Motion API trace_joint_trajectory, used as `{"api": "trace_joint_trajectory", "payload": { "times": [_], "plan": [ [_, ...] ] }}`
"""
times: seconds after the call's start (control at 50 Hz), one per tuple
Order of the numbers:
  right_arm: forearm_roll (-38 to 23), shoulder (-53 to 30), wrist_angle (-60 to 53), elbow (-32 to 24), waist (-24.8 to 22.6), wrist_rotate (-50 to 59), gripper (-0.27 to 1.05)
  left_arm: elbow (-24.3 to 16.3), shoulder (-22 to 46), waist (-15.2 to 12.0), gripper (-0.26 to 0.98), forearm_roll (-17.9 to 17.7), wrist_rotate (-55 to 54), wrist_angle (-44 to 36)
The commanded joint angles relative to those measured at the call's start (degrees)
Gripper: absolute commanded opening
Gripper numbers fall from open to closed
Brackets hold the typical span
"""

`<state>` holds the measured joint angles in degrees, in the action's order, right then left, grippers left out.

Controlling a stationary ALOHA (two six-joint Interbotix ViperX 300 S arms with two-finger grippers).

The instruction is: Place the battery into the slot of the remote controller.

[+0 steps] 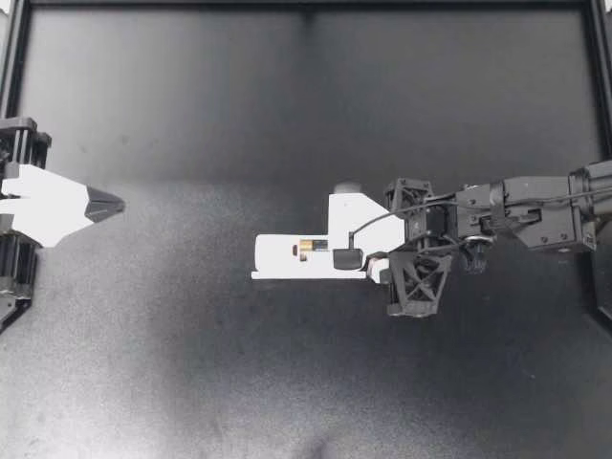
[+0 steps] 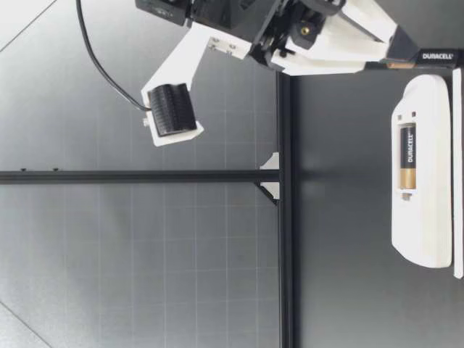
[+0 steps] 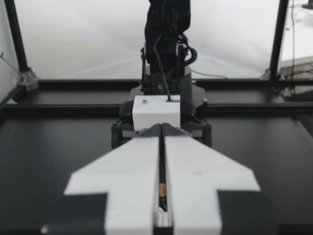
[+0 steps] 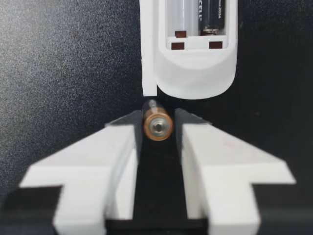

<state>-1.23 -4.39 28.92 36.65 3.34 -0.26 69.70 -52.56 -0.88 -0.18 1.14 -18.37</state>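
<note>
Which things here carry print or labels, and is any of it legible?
On the seated battery in the remote: brand lettering along its side, legible in the low view, not quoted.
On the held battery in my right gripper: like lettering, legible there too.
No other print shows.

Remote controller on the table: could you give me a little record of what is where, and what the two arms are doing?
Remote controller: lies flat on the black table, battery compartment open and facing up
Seated battery: already in one bay
Empty bay: beside the seated battery
Loose battery: gripped by the right tool, just short of the remote's end
Left tool: shut, holding nothing, far off at the table's side
</note>
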Motion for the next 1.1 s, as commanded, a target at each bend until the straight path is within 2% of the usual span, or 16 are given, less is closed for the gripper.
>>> {"api": "trace_joint_trajectory", "payload": {
  "times": [0.0, 0.34, 0.5, 0.64, 0.88, 1.08],
  "plan": [
    [0.09, 0.97, 0.18, -1.32, -0.88, 0.09, 0.18, -0.7, 0.44, -0.09, -0.16, 0.0, 0.09, -0.53],
    [0.18, 2.11, 0.62, -1.41, -1.41, 0.18, 0.06, -0.44, 0.7, -0.09, -0.16, 0.0, 0.0, -0.53],
    [-0.18, 4.83, -2.9, 0.0, -1.32, 0.0, 0.05, -1.58, 6.59, -1.58, -0.16, -1.76, -0.35, 1.67],
    [-0.35, 7.65, -15.38, 5.01, -0.79, 0.09, 0.05, -6.94, 17.49, -3.25, -0.16, -2.37, -0.18, 8.88],
    [-0.18, 9.67, -43.68, 14.68, 1.49, 0.35, 0.05, -16.52, 34.28, -4.04, -0.16, -2.11, 0.09, 17.49],
    [-0.18, 6.59, -54.76, 18.11, 2.2, 0.26, 0.05, -22.41, 44.38, -4.22, -0.16, -1.49, 0.18, 21.01]
  ]
}}
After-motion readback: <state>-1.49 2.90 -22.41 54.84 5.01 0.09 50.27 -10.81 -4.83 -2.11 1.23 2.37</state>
